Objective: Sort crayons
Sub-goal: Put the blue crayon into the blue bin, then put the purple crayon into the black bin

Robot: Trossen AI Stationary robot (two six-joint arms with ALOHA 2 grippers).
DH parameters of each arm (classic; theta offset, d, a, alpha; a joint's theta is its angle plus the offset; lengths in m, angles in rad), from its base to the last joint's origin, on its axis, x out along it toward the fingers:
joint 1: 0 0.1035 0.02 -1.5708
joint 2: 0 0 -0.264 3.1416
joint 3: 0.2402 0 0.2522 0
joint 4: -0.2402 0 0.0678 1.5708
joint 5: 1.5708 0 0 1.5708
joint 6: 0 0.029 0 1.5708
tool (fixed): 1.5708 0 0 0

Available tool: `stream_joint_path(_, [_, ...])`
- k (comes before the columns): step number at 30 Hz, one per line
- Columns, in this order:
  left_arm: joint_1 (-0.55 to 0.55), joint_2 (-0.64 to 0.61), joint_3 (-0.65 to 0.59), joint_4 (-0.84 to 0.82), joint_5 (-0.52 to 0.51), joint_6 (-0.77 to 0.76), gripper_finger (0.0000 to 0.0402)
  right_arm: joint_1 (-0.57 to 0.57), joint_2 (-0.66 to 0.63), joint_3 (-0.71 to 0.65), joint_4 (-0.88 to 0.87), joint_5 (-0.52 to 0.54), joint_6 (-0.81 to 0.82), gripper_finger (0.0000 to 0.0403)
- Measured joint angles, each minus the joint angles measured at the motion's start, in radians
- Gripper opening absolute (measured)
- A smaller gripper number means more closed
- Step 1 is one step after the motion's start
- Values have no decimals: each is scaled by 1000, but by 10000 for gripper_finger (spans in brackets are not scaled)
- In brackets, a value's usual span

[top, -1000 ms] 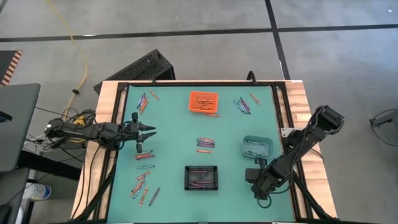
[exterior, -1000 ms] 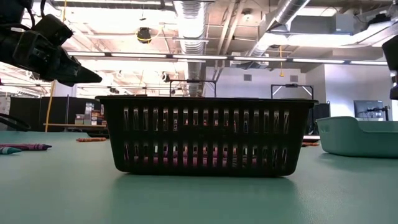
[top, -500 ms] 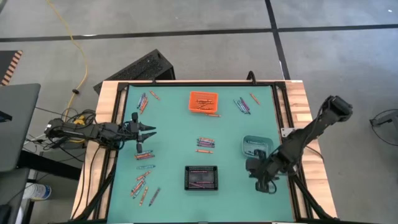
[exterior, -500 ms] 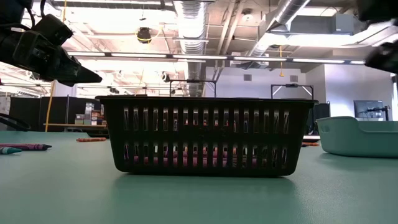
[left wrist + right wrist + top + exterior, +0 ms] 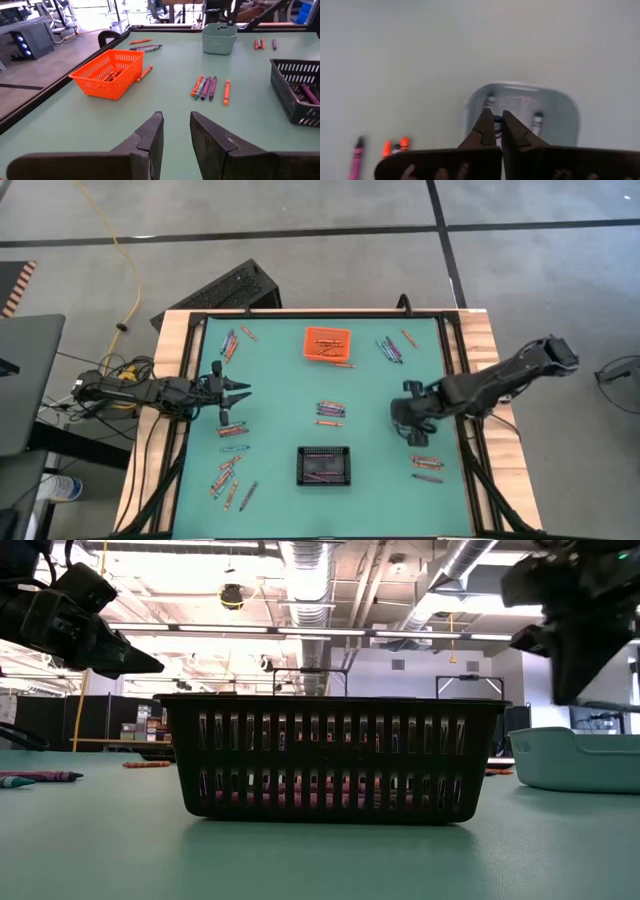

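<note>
Since a second ago my right arm has swung up from the near right part of the table, and my right gripper [image 5: 404, 416] now hangs over the teal bin [image 5: 572, 117], hiding most of it from above. Where that arm was, 4 crayons [image 5: 425, 470] now show on the mat near the right edge. My right wrist view looks straight down into the teal bin, where a few blue-grey crayons [image 5: 537, 120] lie, and my right fingers [image 5: 485, 131] are closed on a crayon. In the low view this gripper now fills the upper right corner, above the teal bin.

My left gripper [image 5: 240, 391] has not moved: it hovers over the left side of the table [image 5: 280, 380], fingers [image 5: 150, 137] partly apart and empty.

Nothing else on the table has shifted. An orange bin [image 5: 327, 342] at the far middle holds orange crayons, with 1 just outside it. A black bin [image 5: 324, 465] at the near middle holds purple ones. Loose crayons lie in a small group at the centre [image 5: 331, 411], at the far left [image 5: 231, 342], at the far right [image 5: 390, 348] and in a scatter at the near left [image 5: 230, 475].
</note>
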Motion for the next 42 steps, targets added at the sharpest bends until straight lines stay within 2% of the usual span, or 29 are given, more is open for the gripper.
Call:
stream_joint_path(10, [0,0,0,0,0,0,86,-125,42,0,-52,7,-31,37])
stream_joint_path(21, [0,0,0,0,0,0,86,-115,94,0,-51,6,-39,63])
stream_joint_path(26, [0,0,0,0,0,0,86,-84,93,15,-67,-69,34,64])
stream_joint_path(31, [0,0,0,0,0,0,86,-31,87,86,-96,-72,121,64])
stream_joint_path(35, [0,0,0,0,0,0,86,51,87,114,-88,-74,250,64])
stream_joint_path(42, [0,0,0,0,0,0,86,317,141,113,-61,-84,528,64])
